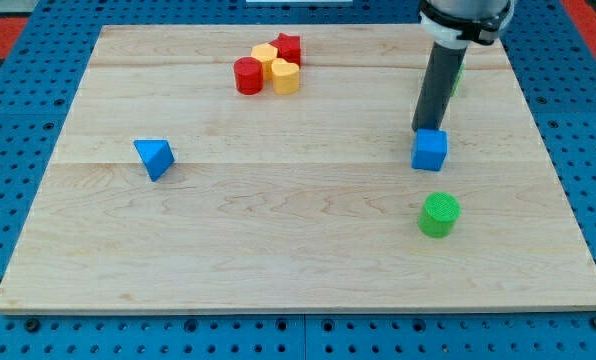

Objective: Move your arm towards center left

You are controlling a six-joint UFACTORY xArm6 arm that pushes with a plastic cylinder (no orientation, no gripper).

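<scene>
My tip (423,130) is at the lower end of the dark rod at the view's right, touching the top edge of a blue cube (430,150). A green cylinder (439,215) stands below the cube. A blue triangular block (154,158) lies at the centre left of the wooden board (278,240), far from my tip. At the view's top are a red cylinder (248,76), a yellow hexagonal block, a yellow block (266,55) and a red star-like block (289,46), clustered together. A green block (459,78) is mostly hidden behind the rod.
The board lies on a blue perforated table (18,40). The arm's body (465,20) enters from the view's top right.
</scene>
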